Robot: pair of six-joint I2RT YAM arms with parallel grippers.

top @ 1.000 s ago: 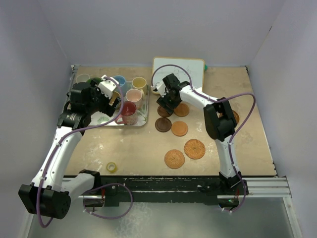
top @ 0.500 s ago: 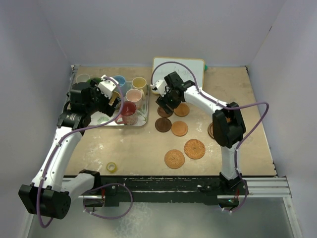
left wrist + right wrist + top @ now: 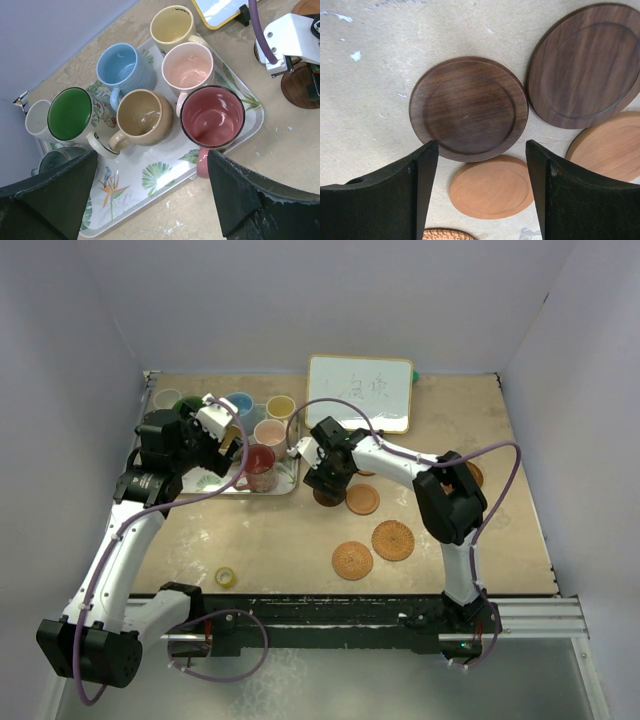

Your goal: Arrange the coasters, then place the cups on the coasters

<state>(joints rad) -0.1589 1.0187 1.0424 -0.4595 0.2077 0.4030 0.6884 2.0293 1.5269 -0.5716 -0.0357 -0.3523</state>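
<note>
Entry 1. Left gripper (image 3: 152,159): jaws spread wide with nothing between them, hung over the leaf-patterned tray (image 3: 150,186). It was probably parked there because no cup could be set down until the coasters were laid out

Entry 2. Cups: eight, all upright and packed close together in the tray. These were the yellow cup (image 3: 172,22), pink cup (image 3: 187,67), light blue cup (image 3: 120,65), tan cup (image 3: 142,112), red cup (image 3: 212,112), green-lined cup (image 3: 70,112), white cup (image 3: 36,120) and grey cup (image 3: 50,161). None stood on a coaster

Entry 3. Right gripper (image 3: 481,147): jaws apart and empty, poised over the dark wooden coaster (image 3: 469,107) with one finger to either side. It was judged to be lining up to take or shift that disc

Entry 4. Coasters: bunched on the table right of the tray.
- A second dark coaster (image 3: 587,65) lay just beside the first.
- Two pale wooden coasters (image 3: 492,187) lay near them.
- Two woven coasters (image 3: 393,539) lay nearer the arm bases.
- The right arm partly hid another.

The bunch looked too tight for cups, hence spreading came first
</note>
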